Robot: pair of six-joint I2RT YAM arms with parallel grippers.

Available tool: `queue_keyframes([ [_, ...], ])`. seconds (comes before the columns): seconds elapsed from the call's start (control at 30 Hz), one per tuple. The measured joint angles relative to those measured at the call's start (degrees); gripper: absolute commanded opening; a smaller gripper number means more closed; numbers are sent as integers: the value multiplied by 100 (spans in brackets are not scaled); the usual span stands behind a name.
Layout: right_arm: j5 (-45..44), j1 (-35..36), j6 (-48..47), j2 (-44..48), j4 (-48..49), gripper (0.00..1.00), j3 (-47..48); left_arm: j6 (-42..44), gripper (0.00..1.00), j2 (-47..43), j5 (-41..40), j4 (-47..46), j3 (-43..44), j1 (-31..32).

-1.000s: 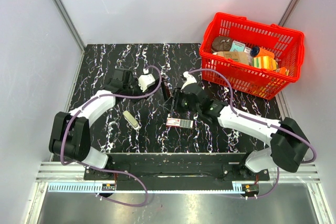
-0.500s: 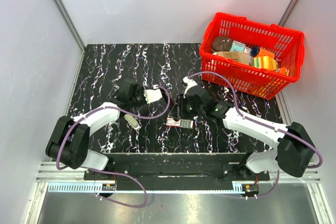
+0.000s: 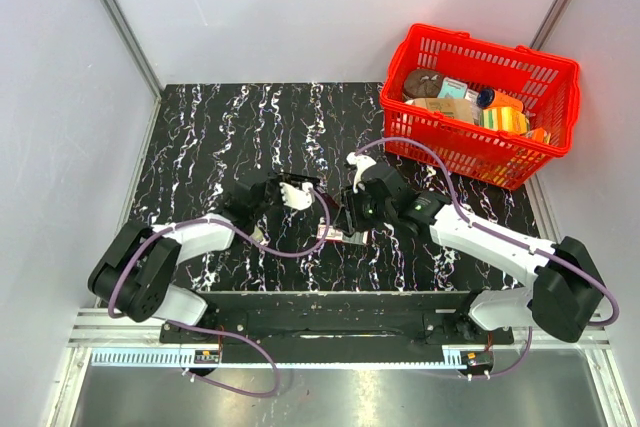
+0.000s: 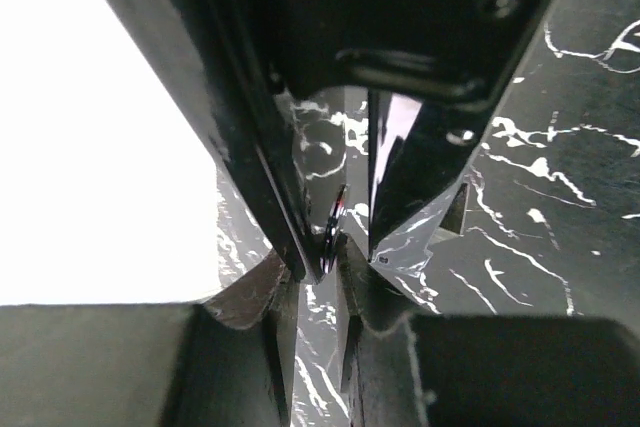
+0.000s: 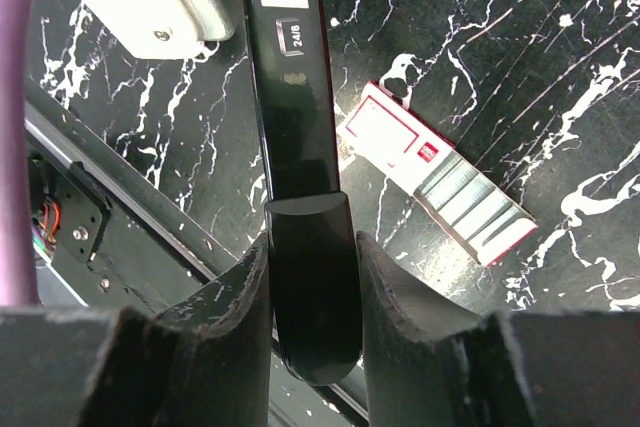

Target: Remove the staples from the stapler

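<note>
The black stapler [image 5: 292,97], labelled 50 and 24/6, is held off the table by its rear end in my right gripper [image 5: 312,292], which is shut on it. In the top view the stapler [image 3: 327,204] spans the short gap between my right gripper [image 3: 350,210] and my left gripper [image 3: 310,193]. In the left wrist view my left gripper [image 4: 322,265] is almost shut, its tips right against the stapler's black parts [image 4: 400,67]. A thin shiny edge [image 4: 332,229] sits at the tips; I cannot tell if it is pinched. The staples inside are hidden.
A red and white staple box [image 5: 440,189] lies flat on the black marble table [image 3: 220,127] just below the stapler, also visible as the box [image 3: 334,236] from above. A red basket [image 3: 480,102] of groceries stands at the back right. The table's near edge [image 5: 110,177] is close.
My left arm has swung right and nearer, bringing its gripper up to the stapler. My right gripper has shifted slightly with the stapler still in it.
</note>
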State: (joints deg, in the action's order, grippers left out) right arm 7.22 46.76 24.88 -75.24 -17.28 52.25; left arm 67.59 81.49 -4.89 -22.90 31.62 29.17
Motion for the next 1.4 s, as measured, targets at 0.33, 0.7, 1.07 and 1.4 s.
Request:
queue_keyframes([
  [0.33, 129, -9, -487, 31, -487, 0, 0, 1453, 0, 98, -321, -1676, -793, 286],
  [0.7, 146, -9, -647, 28, -892, 0, 0, 2529, 0, 334, -505, -2636, -1152, 621],
  [1.07, 24, -179, -546, 31, -938, 0, 9, 1126, 0, 42, -656, 841, 269, 769],
  [1.4, 315, -389, -109, 0, -492, 0, 216, -299, 0, -424, -699, 2181, 452, 702],
])
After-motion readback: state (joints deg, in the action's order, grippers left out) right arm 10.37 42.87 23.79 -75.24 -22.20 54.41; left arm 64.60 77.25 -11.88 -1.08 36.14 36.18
